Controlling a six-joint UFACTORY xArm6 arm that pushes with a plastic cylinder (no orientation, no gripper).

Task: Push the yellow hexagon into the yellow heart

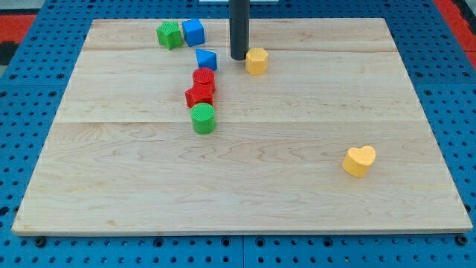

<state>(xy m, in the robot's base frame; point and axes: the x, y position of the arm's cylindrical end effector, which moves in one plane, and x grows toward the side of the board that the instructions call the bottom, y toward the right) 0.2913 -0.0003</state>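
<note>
Yellow hexagon point(256, 61), small, rigid and likely light, should slide easily on the wooden bench point(297, 193); push its upper-left face. It sits near the view's top, my tip point(239, 58) just left of it. No jaws exist on this rod. Heart point(360, 160) lies well apart, lower right.

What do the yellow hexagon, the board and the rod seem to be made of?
Yellow hexagon: likely plastic, matte, uniform colour. Board: pale wood, with visible grain and plank seams. Rod: dark, smooth, faint sheen, metal or plastic, unclear; my tip sits just at the hexagon's left in the view.
</note>
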